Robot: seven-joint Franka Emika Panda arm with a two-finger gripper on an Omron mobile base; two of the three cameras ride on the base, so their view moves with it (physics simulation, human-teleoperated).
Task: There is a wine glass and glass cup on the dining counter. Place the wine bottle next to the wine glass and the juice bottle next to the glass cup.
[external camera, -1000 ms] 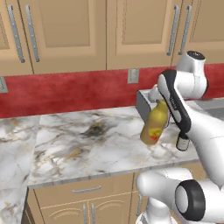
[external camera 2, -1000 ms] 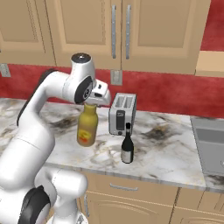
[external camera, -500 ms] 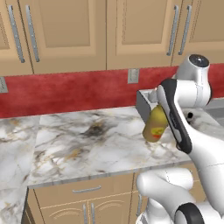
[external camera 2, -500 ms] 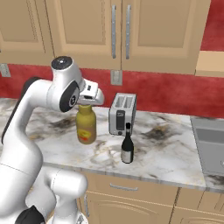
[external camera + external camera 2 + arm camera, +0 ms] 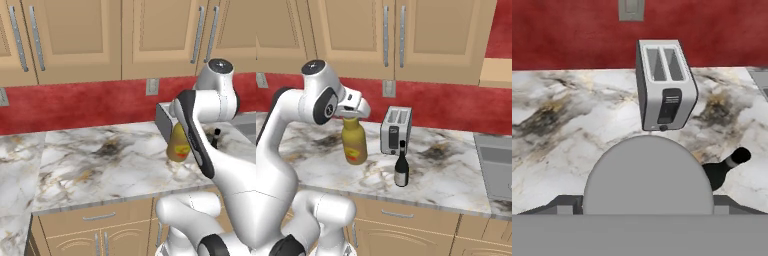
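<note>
The white arm rises from the base, bends at a high elbow and folds back down, so the gripper (image 5: 352,116) points at the surface from above. Its jaws stand wide around the short neck of the juice bottle (image 5: 354,144), which hangs upright beneath the hand, long axis vertical, cap up and base down. Whether the base touches the marble surface (image 5: 446,175) cannot be told. In the left base view the juice bottle (image 5: 178,145) is half hidden behind the forearm, and a red-and-yellow round label shows on its side; no writing on it can be read. In the hand view the juice bottle's cap (image 5: 648,175) shows as a broad grey disc straight below the camera.

Just to the right of the juice bottle in the right base view stands the wine bottle (image 5: 401,168), upright on the surface near its front edge, slim neck up, with a pale label too small to read. Behind it, close by, a silver toaster (image 5: 395,130) sits with its two slots up. Farther back a wall outlet (image 5: 388,88) is set in the red backsplash under the tan cabinets (image 5: 381,35).
</note>
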